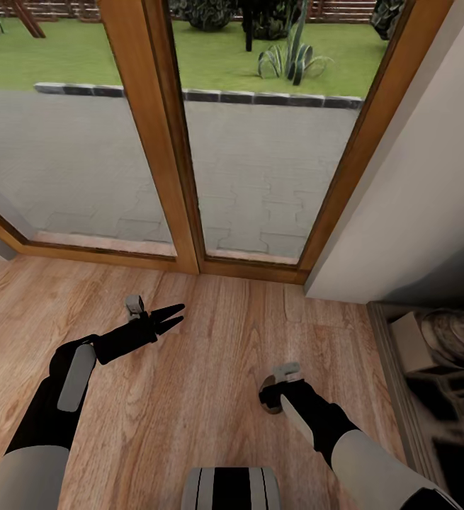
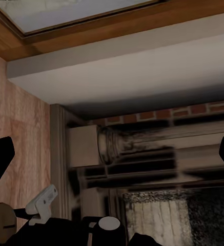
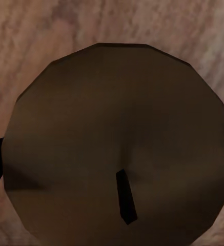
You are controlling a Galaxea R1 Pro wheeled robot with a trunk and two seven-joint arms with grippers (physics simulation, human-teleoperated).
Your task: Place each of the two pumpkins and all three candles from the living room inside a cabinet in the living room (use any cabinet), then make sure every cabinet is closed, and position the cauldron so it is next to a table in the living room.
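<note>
Brown candle gripped by right gripper, left gripper parted — empty, wooden floor.

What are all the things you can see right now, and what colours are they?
Candle: one, grey-brown, in the right gripper above the floor.
Floor: one, light brown wood planks, under both arms.
Glass doors: brown wooden frames, straight ahead, grey paving and green lawn outside.
Wall: one, pale grey, on the right.
Fireplace: one, red brick and carved stone, low on the right by the wall.
Left gripper: black, fingers apart, holding nothing.
Right gripper: black, closed around the candle.
</note>
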